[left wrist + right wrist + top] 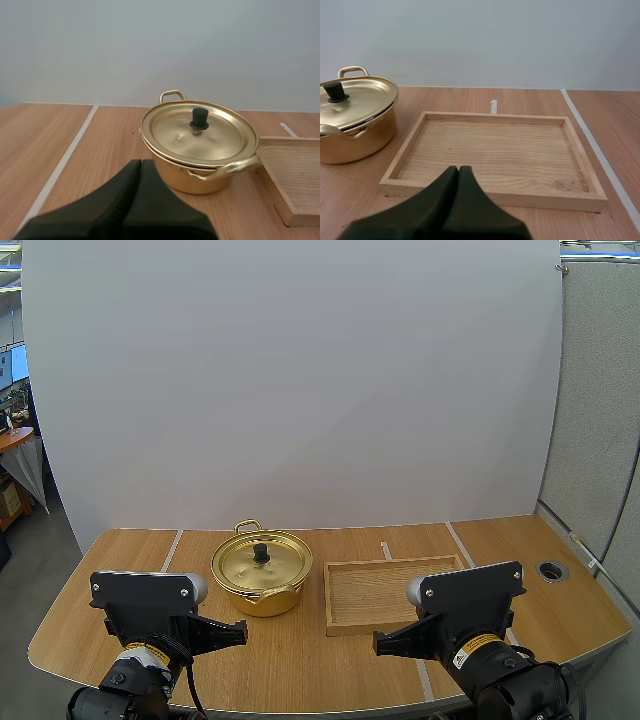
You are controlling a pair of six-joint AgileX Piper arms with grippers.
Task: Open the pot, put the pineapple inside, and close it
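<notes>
A light wooden table (330,670) with a curved front edge is seen, crossed by pale tape lines (172,549). A big plain white backdrop (300,380) is stood up behind its far edge. A grey partition (600,390) is set off to the right, and a round cable port (551,569) is sunk near the table's right corner.

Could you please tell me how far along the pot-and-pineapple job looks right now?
The lid sits closed on the gold pot, and the wooden tray beside it holds nothing. That fits either a pineapple already shut inside or one yet to arrive. Nothing is in hand: the left gripper and right gripper are shut, near the table's front edge.
</notes>
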